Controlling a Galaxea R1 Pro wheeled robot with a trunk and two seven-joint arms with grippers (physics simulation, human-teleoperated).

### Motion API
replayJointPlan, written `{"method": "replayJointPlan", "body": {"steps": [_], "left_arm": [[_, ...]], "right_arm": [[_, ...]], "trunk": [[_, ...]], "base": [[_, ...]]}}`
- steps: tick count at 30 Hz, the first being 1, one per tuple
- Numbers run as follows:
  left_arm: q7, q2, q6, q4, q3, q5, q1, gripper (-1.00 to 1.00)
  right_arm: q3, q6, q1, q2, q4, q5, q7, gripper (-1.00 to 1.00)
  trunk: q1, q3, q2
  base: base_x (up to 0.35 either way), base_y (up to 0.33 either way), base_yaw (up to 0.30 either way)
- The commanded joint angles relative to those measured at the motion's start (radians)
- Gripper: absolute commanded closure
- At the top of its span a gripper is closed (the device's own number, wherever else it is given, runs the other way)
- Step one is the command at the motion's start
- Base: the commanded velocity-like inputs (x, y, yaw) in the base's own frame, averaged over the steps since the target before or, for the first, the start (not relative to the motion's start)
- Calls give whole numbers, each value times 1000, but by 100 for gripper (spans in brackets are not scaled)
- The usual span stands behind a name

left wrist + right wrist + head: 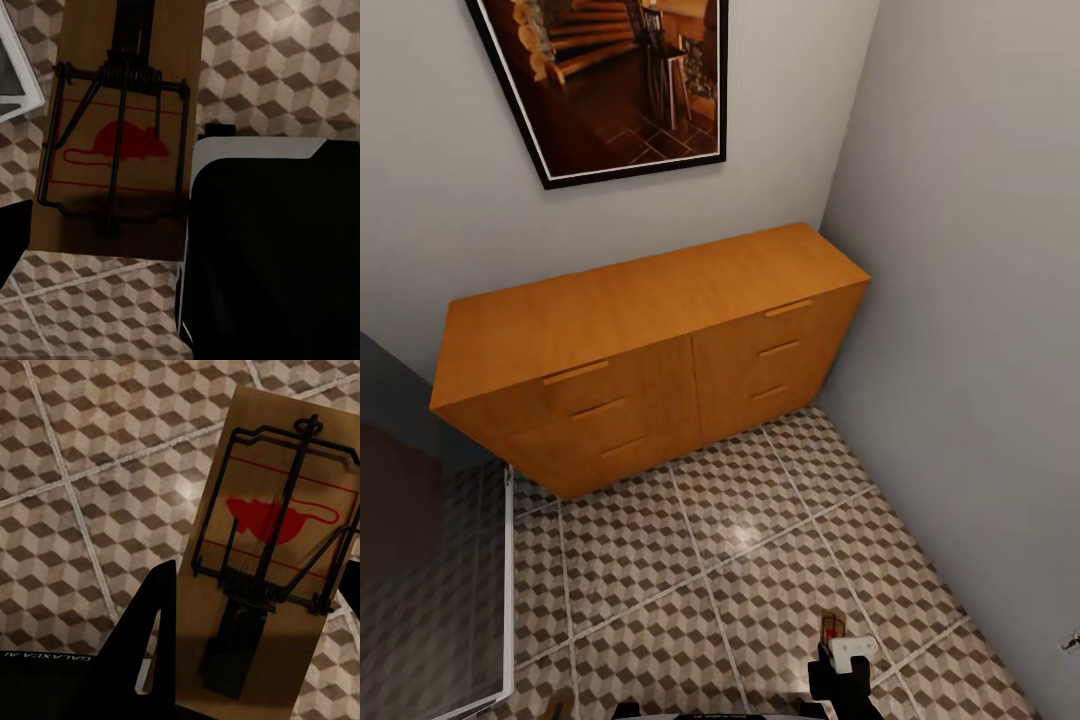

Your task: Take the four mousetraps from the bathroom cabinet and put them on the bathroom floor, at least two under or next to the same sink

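1. Orange-brown wood is what the head view mostly offers: the cabinet (650,350) stands against the far wall with its drawers closed, a framed picture (610,80) hanging above it, and the bathroom floor (740,580) spreading toward the robot.
2. Each arm carries one trap. In the left wrist view a mousetrap (120,142) with its red mouse print sits between the dark fingers of the left gripper (112,247), so the jaws look clamped on its board.
3. In the right wrist view the second mousetrap (277,555) lies likewise in the right gripper (225,660), jaws apparently closed on the board's near end, tiles beneath.
4. The step, as I judge it, is carrying: two traps are out of the cabinet and held above the tiles, not yet set down.
5. Next the robot likely needs to turn away from the cabinet toward the sink and lower both traps flat beside or under it.
6. The wrist views give the traps' wire and print in detail; the head view shows just the right gripper (845,660) with its trap and a bit of the left trap at its near edge, but places the room.
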Motion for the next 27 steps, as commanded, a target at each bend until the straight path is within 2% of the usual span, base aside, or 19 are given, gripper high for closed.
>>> {"method": "replayJointPlan", "body": {"steps": [1, 8, 27], "left_arm": [[5, -2, -2, 5, -9, 4, 0, 100], [5, -3, -2, 8, -9, 4, 0, 100], [5, -3, -3, 8, -9, 4, 0, 100]], "right_arm": [[8, -3, -1, 2, 1, -10, -1, 100], [8, -2, -1, 3, 1, -10, -4, 100], [8, -3, -1, 2, 1, -11, -2, 100]], "trunk": [[0, -1, -1], [0, 0, -1], [0, 28, -1]], "base": [[0, 0, 0], [0, 0, 0], [0, 0, -6]]}}
